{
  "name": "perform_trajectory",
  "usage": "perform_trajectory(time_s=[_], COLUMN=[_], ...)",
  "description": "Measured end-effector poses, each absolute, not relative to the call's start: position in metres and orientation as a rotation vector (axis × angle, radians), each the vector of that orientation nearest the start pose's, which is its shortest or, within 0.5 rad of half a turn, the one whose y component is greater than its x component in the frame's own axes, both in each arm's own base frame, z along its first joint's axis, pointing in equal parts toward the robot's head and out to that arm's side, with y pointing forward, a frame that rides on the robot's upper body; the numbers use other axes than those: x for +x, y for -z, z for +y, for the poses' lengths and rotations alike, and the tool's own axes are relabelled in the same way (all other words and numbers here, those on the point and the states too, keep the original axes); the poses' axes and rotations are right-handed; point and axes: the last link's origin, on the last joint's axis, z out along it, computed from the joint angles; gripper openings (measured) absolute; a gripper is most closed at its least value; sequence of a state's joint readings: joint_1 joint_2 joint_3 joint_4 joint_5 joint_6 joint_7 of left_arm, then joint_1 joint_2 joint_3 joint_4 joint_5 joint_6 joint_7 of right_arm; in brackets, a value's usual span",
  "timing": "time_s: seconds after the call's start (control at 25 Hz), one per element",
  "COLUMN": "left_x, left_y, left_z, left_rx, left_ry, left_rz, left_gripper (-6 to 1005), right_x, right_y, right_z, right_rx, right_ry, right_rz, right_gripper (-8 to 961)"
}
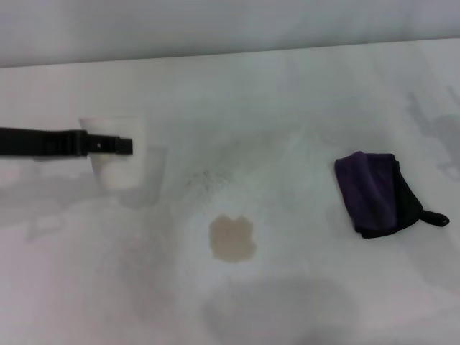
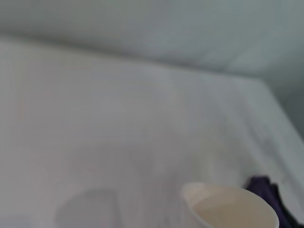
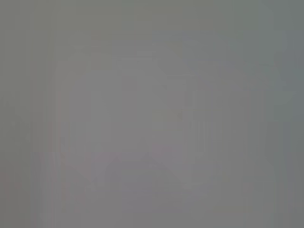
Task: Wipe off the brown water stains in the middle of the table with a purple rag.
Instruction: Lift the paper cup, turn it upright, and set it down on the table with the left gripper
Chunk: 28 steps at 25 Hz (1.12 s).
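brown water stain [image 1: 232, 238] mid-desk [image 1: 302, 93], purple rag [image 1: 376, 192] well apart on the right side (black loop tag outward). left gripper [image 1: 126, 145] at white paper cup [image 1: 115, 164]; jaws' opening cannot be told.

Your head camera looks forward and down from above onto the broad white matte table [image 1: 287, 100], far enough back to take in its far edge and the pale wall behind. Your left wrist camera sits low and close to the surface, facing across it toward the same far edge. Both views share the white paper cup [image 1: 115, 162] [image 2: 228, 206], which fills the wrist picture's near corner, and the small folded dark purple rag [image 1: 374, 192] [image 2: 266, 190] beyond it. Your right wrist camera shows only a featureless grey field, so you cannot tell where it faces.
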<state>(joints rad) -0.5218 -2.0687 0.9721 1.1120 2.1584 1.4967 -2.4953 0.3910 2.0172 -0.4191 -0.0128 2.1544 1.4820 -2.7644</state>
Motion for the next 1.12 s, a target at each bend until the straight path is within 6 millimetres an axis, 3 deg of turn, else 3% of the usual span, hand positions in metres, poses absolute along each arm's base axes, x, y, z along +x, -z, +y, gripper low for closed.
perform_trajectory(time_s=[0.28,0.56,0.8,1.12], left_x=[-0.226,-0.246,-0.28,-0.313], left_y=[-0.038,-0.031,-0.019,-0.007], left_z=[0.357,0.341,0.316,0.292], left_rx=[-2.527,-2.488,-2.357,-2.189], left_ry=[0.613,0.801,0.872,0.819], left_rz=[-0.98,-0.684,-0.49,-0.364], left_gripper=[601,590,594,599], right_x=[0.35,0.35,0.347,0.344], right_y=[-0.057,-0.057,-0.055,-0.053], right_z=[0.305,0.305,0.302,0.303], right_rx=[-1.468,-1.474,-1.496,-1.523], right_ry=[-0.878,-0.874,-0.886,-0.881], right_rz=[0.423,0.416,0.393,0.377], right_gripper=[841,841,841,841])
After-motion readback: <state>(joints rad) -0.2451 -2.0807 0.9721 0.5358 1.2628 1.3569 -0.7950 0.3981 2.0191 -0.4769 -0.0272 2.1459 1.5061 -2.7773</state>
